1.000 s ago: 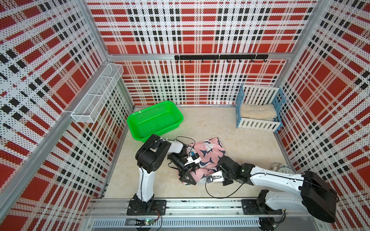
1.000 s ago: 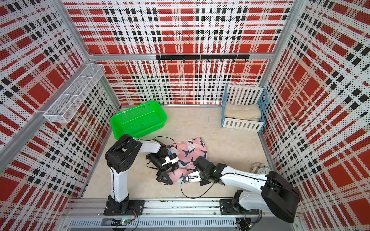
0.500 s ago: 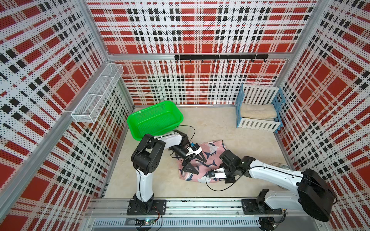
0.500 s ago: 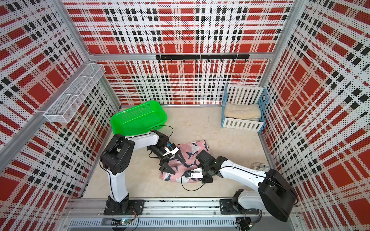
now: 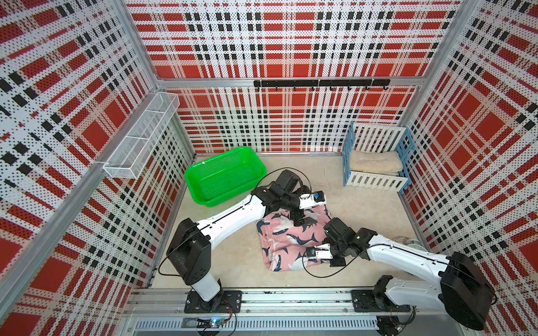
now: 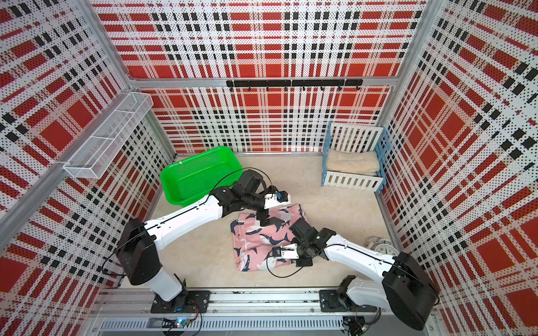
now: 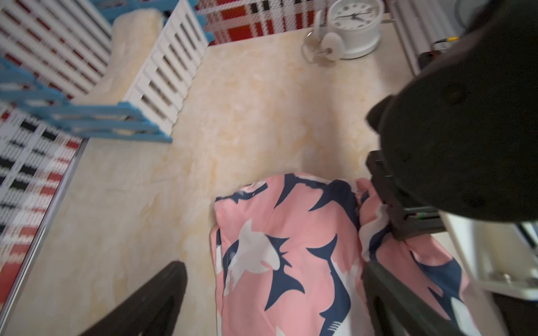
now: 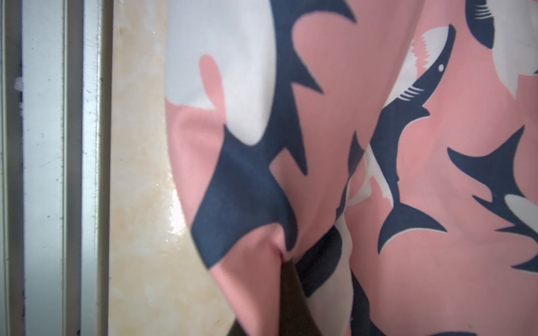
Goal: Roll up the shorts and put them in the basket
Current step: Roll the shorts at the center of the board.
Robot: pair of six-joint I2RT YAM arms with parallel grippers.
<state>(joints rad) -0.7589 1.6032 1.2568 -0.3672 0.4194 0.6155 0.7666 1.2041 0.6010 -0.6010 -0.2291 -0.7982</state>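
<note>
Rolling looks barely begun: the shorts (image 5: pixel 288 241) lie rumpled beside the green basket (image 5: pixel 224 180).
Right gripper (image 8: pixel 288 267) pinches their edge far from the basket; left gripper (image 5: pixel 300 219) hovers spread wide nearer it, and should clamp next.

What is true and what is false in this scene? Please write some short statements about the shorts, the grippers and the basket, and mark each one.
1. The right gripper is shut on the shorts. True.
2. The left gripper is shut on the shorts too. False: the left gripper is open.
3. The shorts lie in the green basket. False: they lie on the table, outside the green basket.
4. A beige towel lies in the blue and white rack. True.
</note>
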